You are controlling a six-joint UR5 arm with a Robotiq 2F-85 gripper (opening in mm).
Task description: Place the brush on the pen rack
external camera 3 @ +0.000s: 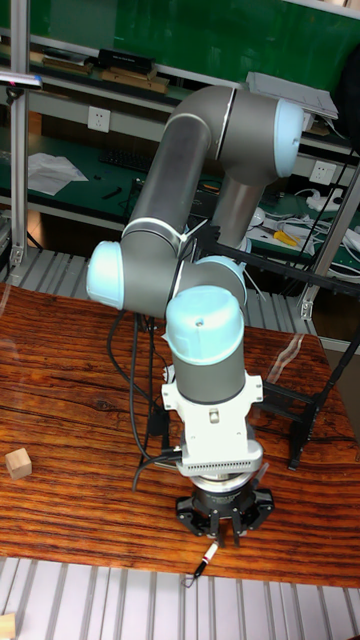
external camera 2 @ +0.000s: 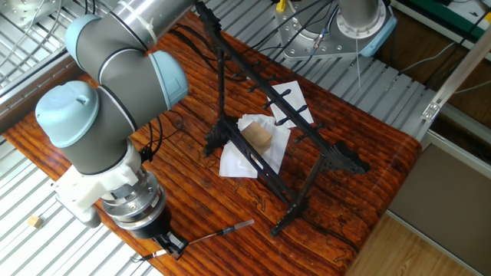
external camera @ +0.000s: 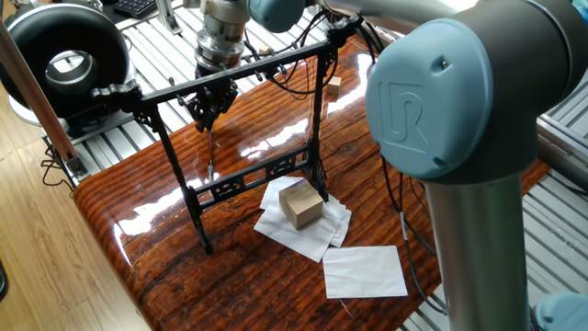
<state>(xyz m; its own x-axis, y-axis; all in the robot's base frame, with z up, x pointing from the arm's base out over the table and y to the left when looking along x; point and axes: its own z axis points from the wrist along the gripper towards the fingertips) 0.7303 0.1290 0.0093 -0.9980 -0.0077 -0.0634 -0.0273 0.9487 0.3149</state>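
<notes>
Brush (external camera 2: 222, 232) is held partway along in the clamped tool (external camera 2: 170, 247), which is pointed down beside the pen rack (external camera 2: 285, 126).

— Obstructions on the glossy brown wooden table (external camera: 165, 267)?
— Tall black metal pen rack (external camera: 241, 129) spans the middle. Tan wooden block (external camera: 300, 203) on crumpled white papers (external camera: 303, 225) sits just beside its foot.
— Open passage?
— Bare wood toward the near left corner.

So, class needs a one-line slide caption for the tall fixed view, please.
Grey-and-blue robot arm's gripper holds a thin dark grey brush pointing down over the reddish wooden table, black metal pen rack behind.
</notes>
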